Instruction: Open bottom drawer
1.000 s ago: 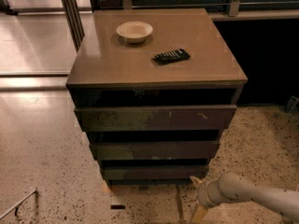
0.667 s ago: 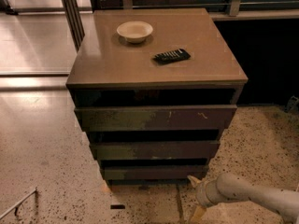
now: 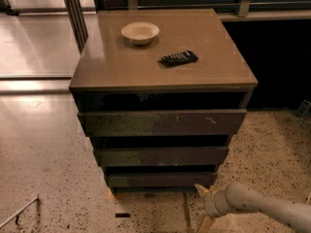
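The bottom drawer (image 3: 160, 179) is the narrowest dark brown-olive front, lowest of three on the cabinet. It sits nearly flush, with a dark gap above it. My gripper (image 3: 201, 206) is low at the cabinet's front right corner, just below and right of that drawer front. It is on a pale arm (image 3: 262, 208) coming in from the lower right. Its two tan fingers (image 3: 200, 189) are spread apart and hold nothing. The upper finger is close to the drawer's lower right corner; I cannot tell whether it touches.
The middle drawer (image 3: 161, 156) and the top drawer (image 3: 163, 123) sit above. On the cabinet top (image 3: 121, 67) are a white bowl (image 3: 140, 32) and a black remote (image 3: 179, 58). Speckled floor (image 3: 43, 169) surrounds the cabinet. A metal rod (image 3: 19, 212) lies at lower left.
My gripper has crept a little to the left, toward the bottom drawer's right corner. The drawers, bowl and remote have not moved.
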Controlling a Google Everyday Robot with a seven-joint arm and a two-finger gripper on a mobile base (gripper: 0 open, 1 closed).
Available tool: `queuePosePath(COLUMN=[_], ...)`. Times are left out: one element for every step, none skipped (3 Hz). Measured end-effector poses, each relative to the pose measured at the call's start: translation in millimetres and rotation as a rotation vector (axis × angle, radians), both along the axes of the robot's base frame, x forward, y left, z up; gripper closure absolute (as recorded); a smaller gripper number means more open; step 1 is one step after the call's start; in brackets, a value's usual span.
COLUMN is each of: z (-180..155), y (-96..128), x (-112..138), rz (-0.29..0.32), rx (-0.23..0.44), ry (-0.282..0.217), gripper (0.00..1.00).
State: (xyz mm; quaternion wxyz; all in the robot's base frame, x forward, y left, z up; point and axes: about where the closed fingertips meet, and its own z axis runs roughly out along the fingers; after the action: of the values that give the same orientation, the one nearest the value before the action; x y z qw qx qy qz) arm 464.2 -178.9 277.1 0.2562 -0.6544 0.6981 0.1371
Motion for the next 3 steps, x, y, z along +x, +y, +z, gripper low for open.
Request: queuePosePath(z=[-19, -41, -56], y=[8, 14, 20], x=[11, 32, 59], rz=[0.048, 0.074, 0.086], rx=[0.03, 0.046, 0.051], ry=[-0.035, -0.057, -0.083], gripper=[0.0, 0.0, 0.0])
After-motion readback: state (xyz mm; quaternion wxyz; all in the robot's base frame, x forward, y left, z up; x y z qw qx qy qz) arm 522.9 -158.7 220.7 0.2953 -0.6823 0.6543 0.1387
